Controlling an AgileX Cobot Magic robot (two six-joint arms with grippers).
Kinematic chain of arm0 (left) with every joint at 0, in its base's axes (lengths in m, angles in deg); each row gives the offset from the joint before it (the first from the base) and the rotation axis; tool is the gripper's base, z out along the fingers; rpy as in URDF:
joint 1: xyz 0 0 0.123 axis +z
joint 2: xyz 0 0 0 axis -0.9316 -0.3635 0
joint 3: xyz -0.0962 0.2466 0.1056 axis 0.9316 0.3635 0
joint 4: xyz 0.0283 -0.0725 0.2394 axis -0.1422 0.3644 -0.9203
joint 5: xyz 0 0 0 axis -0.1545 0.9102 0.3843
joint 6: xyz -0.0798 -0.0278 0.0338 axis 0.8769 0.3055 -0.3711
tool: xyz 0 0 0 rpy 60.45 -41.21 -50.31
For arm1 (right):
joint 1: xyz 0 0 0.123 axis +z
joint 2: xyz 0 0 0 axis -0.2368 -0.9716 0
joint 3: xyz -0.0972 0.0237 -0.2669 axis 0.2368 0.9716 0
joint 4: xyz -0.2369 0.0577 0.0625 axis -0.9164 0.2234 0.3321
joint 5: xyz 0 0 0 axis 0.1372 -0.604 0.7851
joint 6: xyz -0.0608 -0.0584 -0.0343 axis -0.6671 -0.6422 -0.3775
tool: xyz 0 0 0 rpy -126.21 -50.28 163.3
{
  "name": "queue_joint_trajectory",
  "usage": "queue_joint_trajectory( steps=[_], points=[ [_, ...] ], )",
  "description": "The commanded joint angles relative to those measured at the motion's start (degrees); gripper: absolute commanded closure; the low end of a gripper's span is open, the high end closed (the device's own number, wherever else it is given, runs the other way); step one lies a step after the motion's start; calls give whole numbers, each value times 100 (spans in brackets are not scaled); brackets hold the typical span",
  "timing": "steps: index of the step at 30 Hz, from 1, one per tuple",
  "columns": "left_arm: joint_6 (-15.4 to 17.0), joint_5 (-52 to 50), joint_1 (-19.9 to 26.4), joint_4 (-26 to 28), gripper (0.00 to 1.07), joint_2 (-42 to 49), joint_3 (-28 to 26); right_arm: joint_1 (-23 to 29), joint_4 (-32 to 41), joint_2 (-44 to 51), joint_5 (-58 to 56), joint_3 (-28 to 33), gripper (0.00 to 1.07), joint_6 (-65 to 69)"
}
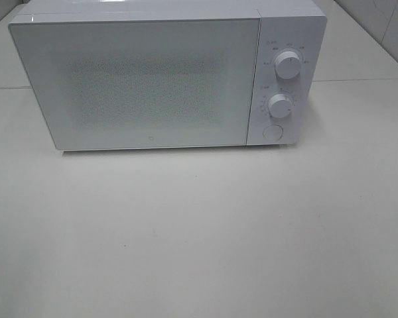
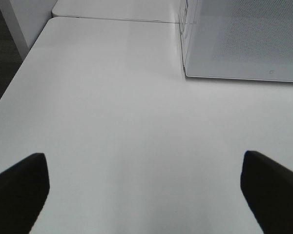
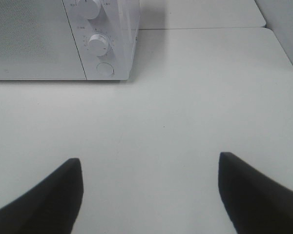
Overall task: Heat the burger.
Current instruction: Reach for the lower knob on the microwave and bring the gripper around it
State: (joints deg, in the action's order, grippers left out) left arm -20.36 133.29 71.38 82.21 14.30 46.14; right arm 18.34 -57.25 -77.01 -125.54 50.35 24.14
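The white surface (image 1: 199, 252) takes up most of the exterior view. Nothing lies on its front part, which leaves working room before the oven. The white microwave (image 1: 278, 26) stands toward the back, facing the arms so that both can reach its front. Its door (image 1: 146, 86) is shut flush, and the dotted panel shows nothing of the inside.

The left end effector (image 2: 142, 158) hangs low over the surface off the hinge-side corner of the microwave. Its fingers are spread wide and hold nothing. The right end effector (image 3: 150, 160) hangs over the surface off the control side, also spread with nothing between its fingers. That puts it nearer the controls, probably to work them.

The upper knob (image 1: 288, 66) and the lower knob (image 1: 280, 105) sit one above the other on the panel right of the door. The round button (image 1: 272, 132) lies below them and is likely the door release.

The burger appears in none of the views. Whether it sits behind the closed door or off camera cannot be told.
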Motion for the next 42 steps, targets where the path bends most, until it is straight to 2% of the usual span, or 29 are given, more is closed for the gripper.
queue_joint_trajectory(
  steps=[1,42],
  points=[
    [0,-103,11,-29,6,126,23,17,-6,160,34,0,32,0],
    [0,-103,11,-29,6,103,23,17,11,149,172,-103,32,0]
  ],
)
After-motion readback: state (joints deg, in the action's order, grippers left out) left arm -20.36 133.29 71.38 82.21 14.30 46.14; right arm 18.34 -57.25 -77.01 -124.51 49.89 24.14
